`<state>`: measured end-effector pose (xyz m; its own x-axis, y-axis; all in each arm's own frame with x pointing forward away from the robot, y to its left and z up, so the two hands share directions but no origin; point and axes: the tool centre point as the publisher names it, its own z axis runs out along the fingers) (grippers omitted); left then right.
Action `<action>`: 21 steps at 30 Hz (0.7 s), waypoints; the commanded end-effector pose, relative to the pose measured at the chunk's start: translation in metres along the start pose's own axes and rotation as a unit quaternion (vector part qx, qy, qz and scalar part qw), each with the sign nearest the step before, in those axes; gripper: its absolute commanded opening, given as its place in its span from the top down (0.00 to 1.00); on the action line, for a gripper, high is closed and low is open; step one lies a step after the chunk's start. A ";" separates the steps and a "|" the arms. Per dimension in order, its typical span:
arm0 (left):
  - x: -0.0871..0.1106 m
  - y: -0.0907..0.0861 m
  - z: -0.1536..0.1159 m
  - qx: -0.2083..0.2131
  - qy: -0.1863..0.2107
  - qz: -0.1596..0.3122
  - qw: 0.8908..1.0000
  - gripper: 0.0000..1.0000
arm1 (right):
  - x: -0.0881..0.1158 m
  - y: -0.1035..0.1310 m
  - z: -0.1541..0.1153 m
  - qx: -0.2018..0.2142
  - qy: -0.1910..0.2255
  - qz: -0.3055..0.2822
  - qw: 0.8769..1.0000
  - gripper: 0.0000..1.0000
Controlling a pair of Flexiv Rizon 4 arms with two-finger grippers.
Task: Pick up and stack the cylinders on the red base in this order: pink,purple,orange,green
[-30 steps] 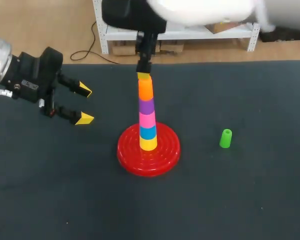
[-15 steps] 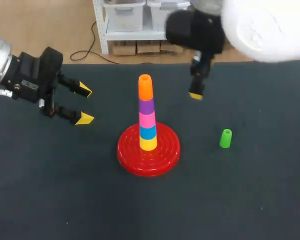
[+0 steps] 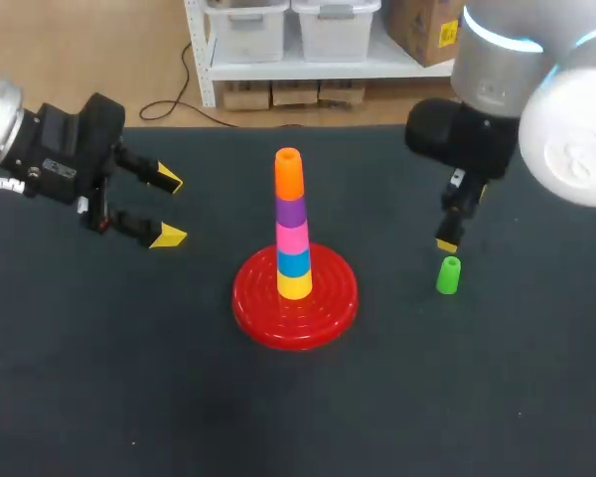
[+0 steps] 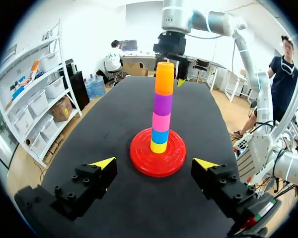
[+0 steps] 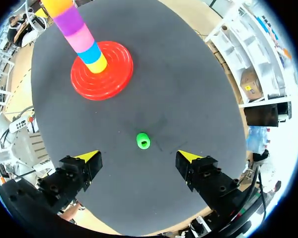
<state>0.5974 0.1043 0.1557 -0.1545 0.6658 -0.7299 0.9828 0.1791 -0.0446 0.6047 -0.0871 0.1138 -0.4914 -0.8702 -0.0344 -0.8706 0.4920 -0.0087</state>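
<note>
Stack looking nearly finished in the head view. On the red base (image 3: 253,303) a yellow cylinder (image 3: 295,286), blue cylinder (image 3: 294,263), pink cylinder (image 3: 292,238), purple cylinder (image 3: 291,211) and orange cylinder (image 3: 289,174) are sitting one on another, orange on top. Pink, purple and orange are reading as done, and only the green cylinder (image 3: 448,275) is waiting. It is standing upright on the table (image 3: 129,378) at 3 o'clock from the base, well apart from it. The right gripper (image 3: 448,237) is hanging at 12 o'clock of the green piece, near it, with only one yellow tip showing. The left gripper (image 3: 165,207) is sitting at 10 o'clock from the base, fingers spread, holding nothing.

Left wrist view: the left gripper (image 4: 155,163) is gaping wide and empty. The red base (image 4: 139,161) and its column are standing ahead of it, the orange cylinder (image 4: 164,78) topmost and looking straight.

Right wrist view: the right gripper (image 5: 139,157) is showing both fingers wide apart, gripping nothing. The green cylinder (image 5: 143,141) is standing just ahead, roughly centred between them, untouched. It is a small hollow tube, bright green, open end facing up. The red base (image 5: 82,84) is lying farther ahead, off to one side. Remaining, I'd judge: grasping green and capping the stack.
</note>
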 end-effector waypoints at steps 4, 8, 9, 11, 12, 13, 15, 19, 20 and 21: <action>0.001 0.000 0.000 -0.001 -0.002 0.001 1.000 0.00 | 0.002 -0.007 0.024 -0.007 0.005 0.003 1.000 0.00; 0.001 0.000 0.000 -0.001 -0.002 0.001 1.000 0.00 | 0.003 -0.007 0.025 -0.008 0.008 0.004 1.000 0.00; 0.001 0.000 0.000 -0.001 -0.002 0.001 1.000 0.00 | 0.004 -0.007 0.025 -0.008 0.008 0.003 1.000 0.00; 0.001 0.000 0.000 -0.001 -0.002 0.001 1.000 0.00 | 0.005 -0.006 0.027 -0.006 0.010 0.001 1.000 0.00; 0.001 0.000 0.000 -0.001 -0.002 0.001 1.000 0.00 | 0.005 -0.006 0.027 -0.001 0.007 0.004 1.000 0.00; 0.001 0.000 0.000 -0.001 -0.002 0.001 1.000 0.00 | 0.006 -0.005 0.027 -0.002 0.008 0.004 1.000 0.00; 0.001 0.000 0.000 -0.001 -0.002 0.001 1.000 0.00 | 0.006 -0.001 0.021 0.007 -0.002 0.004 1.000 0.00; 0.001 0.000 0.000 -0.001 -0.002 0.001 1.000 0.00 | 0.006 -0.001 0.021 0.007 -0.002 0.004 1.000 0.00; 0.001 0.000 0.000 -0.001 -0.002 0.001 1.000 0.00 | 0.006 -0.001 0.021 0.007 -0.002 0.004 1.000 0.00; 0.001 0.000 0.000 -0.001 -0.002 0.001 1.000 0.00 | 0.006 -0.001 0.021 0.007 -0.002 0.004 1.000 0.00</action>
<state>0.5974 0.1042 0.1557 -0.1544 0.6658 -0.7299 0.9828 0.1791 -0.0446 0.6074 -0.0897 0.0931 -0.4973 -0.8671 -0.0287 -0.8672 0.4978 -0.0138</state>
